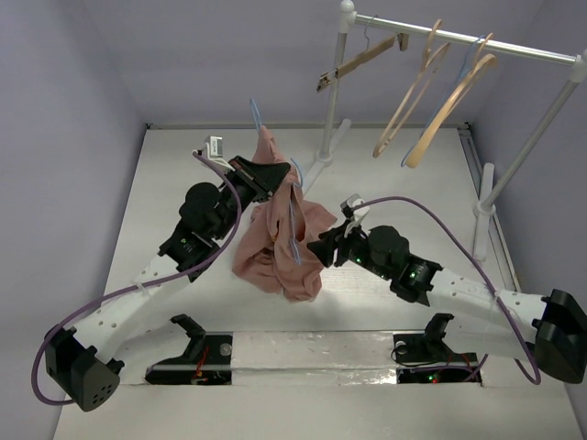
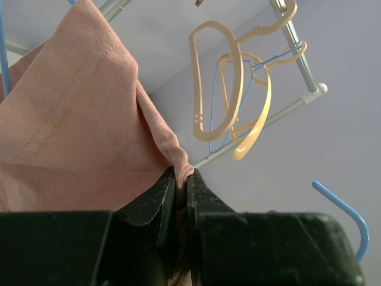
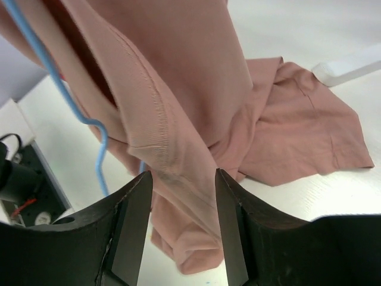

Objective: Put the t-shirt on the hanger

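Left fingers (image 2: 205,199) are pressed together on a narrow fold of the t-shirt (image 1: 275,240). Only a sliver of pink cloth shows between the pads, and the fabric rises from there in a stitched hem edge. In the overhead view the left arm holds this pinched part raised above the bench (image 1: 165,211), near the back middle, and the rest of the shirt drapes down from it into a bunched heap on the surface between the two arms. The hanger (image 3: 102,158) is a thin light-blue wire tangled in with the shirt. One end of it stands up above the raised cloth near the left fingers, and a length of wire runs down along the front of the draped fabric. How far the wire sits inside the garment, I cannot tell. Right fingers (image 3: 134,223) are about half open, low at the right edge of the heap. A hanging ribbed fold of the shirt passes through the gap between them; the cloth lies against the inner face of one finger, but nothing is clamped. Behind them, part of the shirt lies spread flat on the bench. At the back right stands a white clothes rack (image 1: 477,41) with tan wooden hangers (image 1: 417,96) hooked on its rail. A further blue wire hanger among them is seen from the left wrist camera.
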You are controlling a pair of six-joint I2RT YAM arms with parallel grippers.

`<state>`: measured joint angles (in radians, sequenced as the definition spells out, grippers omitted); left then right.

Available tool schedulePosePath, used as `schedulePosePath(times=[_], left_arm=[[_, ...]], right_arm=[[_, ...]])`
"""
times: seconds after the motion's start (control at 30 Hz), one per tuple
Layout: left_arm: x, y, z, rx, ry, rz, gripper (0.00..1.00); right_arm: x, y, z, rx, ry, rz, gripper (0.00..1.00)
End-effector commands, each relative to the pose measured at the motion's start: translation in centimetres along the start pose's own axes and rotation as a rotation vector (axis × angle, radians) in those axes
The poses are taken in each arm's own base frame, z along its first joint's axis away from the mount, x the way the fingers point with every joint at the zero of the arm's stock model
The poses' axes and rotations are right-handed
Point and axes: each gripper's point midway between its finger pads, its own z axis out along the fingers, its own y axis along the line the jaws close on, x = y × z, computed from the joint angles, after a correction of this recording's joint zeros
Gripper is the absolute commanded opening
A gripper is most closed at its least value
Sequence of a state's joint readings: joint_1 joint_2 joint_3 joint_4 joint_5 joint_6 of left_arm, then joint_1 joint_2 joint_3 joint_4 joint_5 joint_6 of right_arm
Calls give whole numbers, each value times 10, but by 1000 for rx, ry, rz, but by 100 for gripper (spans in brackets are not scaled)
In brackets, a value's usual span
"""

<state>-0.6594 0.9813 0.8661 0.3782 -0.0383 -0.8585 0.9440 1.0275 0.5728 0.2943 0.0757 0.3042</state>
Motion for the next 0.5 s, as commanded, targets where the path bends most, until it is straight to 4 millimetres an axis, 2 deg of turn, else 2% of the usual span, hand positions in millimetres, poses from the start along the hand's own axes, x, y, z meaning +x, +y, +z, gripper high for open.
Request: schedulePosePath(times=[0.0,0.07,0.17,0.3,0.4,0.47], left_arm=[[-28,-42,-10,140,-77,-29,0],[-29,-43,-11,140,-79,-29,0],[-31,-43,-11,136,-86,-22,0],[-34,-44,-12,141,-101,-22,0],[-42,-54,-10,168,-126,-18,0],[-53,-67,-10,202,-160,-22,0]], right_arm=[[9,-7,7,25,34,-56,52],[7,-6,12,29,35,-54,52],[12,-5,18,29,59,-42,38],[15,2,17,-14,54,-12,11],[17,8,12,-41,58,25,8],[26,10,8,-58,84,44,0]])
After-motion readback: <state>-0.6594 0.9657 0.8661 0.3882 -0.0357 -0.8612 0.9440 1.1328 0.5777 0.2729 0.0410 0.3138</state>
